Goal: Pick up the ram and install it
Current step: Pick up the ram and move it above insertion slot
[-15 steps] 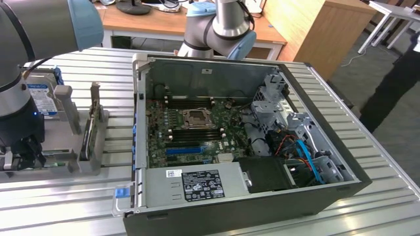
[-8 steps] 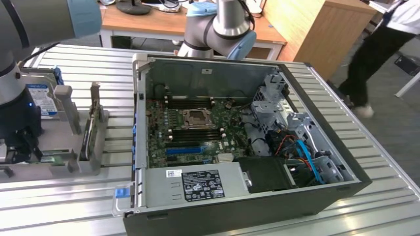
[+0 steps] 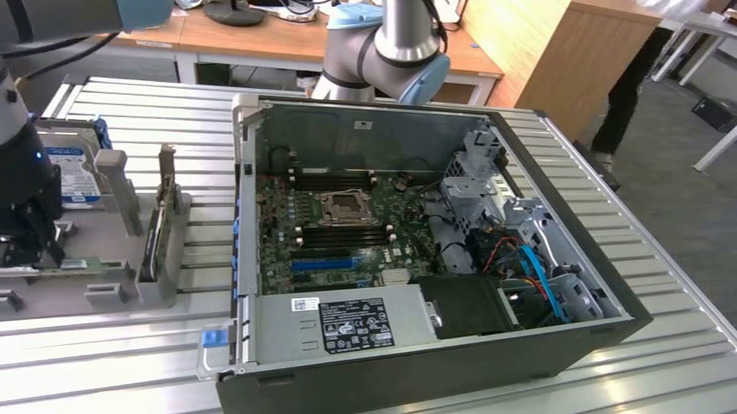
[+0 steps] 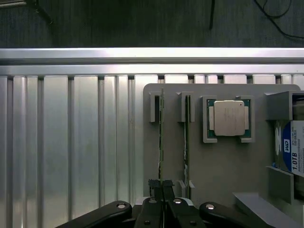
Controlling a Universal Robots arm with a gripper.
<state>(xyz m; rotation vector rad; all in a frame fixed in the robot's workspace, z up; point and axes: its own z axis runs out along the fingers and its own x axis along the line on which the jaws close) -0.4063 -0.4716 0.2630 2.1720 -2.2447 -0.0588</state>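
The ram [image 4: 161, 137] stands on edge in a slot of the grey fixture tray [image 4: 218, 166], at the exterior view's left of the open computer case [image 3: 368, 129]. The gripper [image 4: 162, 185] pinches one end of the ram. A second stick [image 4: 186, 133] stands just beside it. The hard drive [image 4: 290, 147] label reads "WD 1.0TB".

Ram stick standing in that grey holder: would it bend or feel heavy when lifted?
Probably stiff and light: the ram is a thin board seen edge-on. Likely to tip once freed, since it stands on its narrow edge, propped only by slots in the holder.
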